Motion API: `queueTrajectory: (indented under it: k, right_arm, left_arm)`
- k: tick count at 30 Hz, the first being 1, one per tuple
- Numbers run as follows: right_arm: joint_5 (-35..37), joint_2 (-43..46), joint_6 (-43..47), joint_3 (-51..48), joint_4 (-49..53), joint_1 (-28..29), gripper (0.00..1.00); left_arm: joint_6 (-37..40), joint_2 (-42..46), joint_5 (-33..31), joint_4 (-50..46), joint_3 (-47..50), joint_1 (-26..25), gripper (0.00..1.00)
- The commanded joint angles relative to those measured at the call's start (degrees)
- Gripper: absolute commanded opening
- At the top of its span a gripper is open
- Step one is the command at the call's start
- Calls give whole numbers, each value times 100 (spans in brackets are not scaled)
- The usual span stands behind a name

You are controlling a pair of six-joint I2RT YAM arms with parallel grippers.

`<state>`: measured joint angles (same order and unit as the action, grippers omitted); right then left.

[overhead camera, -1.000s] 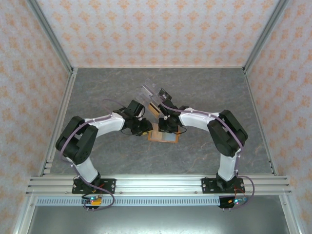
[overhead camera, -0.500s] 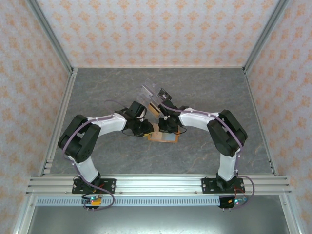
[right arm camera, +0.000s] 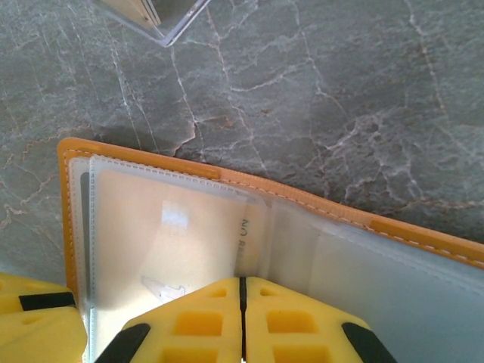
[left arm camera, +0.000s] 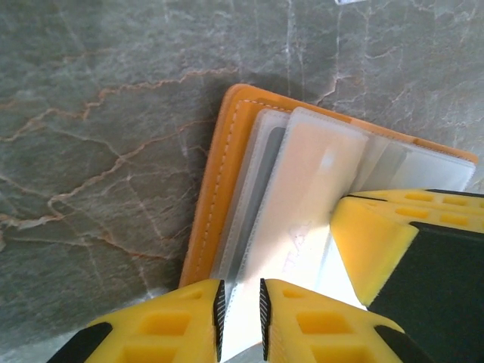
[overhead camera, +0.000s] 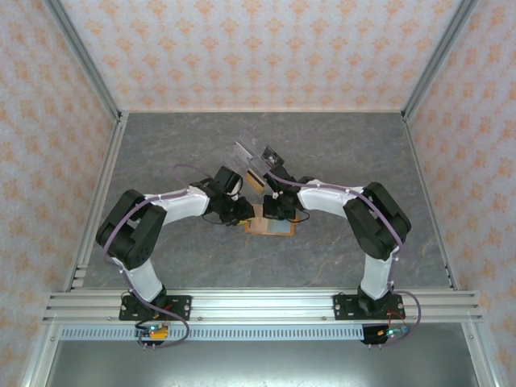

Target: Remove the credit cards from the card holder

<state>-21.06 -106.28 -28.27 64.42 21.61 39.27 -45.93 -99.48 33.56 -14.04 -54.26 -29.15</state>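
Note:
The orange card holder [overhead camera: 270, 225] lies open on the table between both grippers. In the left wrist view its orange rim [left arm camera: 219, 189] frames clear pockets, and a pale credit card [left arm camera: 310, 197] sits in one of them. My left gripper [left arm camera: 240, 318] stands over the pocket's near end. Its jaws are a narrow gap apart, with pale plastic showing between them, and whether they pinch it is unclear. My right gripper [right arm camera: 242, 281] is shut, its tips resting on the pockets by the fold of the card holder [right arm camera: 151, 155], beside a cream card [right arm camera: 166, 234].
A clear plastic piece [overhead camera: 248, 153] lies behind the holder with a dark card [overhead camera: 271, 153] and a tan card [overhead camera: 255, 182] beside it. Its corner [right arm camera: 162, 19] shows in the right wrist view. Grey marbled table stretches all around inside patterned walls.
The left arm's elbow has shifted slightly to the right. Both grippers stay at the card holder, which has not moved.

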Motion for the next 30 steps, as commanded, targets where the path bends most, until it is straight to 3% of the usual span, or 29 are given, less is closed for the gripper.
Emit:
queueTrajectory:
  k: [1, 7, 12, 30]
  right_arm:
    - [287, -125, 101, -224, 39, -59, 7]
    - [295, -125, 94, -259, 20, -59, 7]
    - [298, -127, 94, -255, 20, -59, 7]
    - [253, -143, 85, -264, 2, -59, 8]
  left_arm:
    - [142, 136, -64, 32, -111, -62, 21]
    - [212, 122, -221, -76, -148, -65, 19]
    - [233, 2, -289, -114, -173, -67, 24]
    - [234, -333, 11, 84, -190, -105, 25]
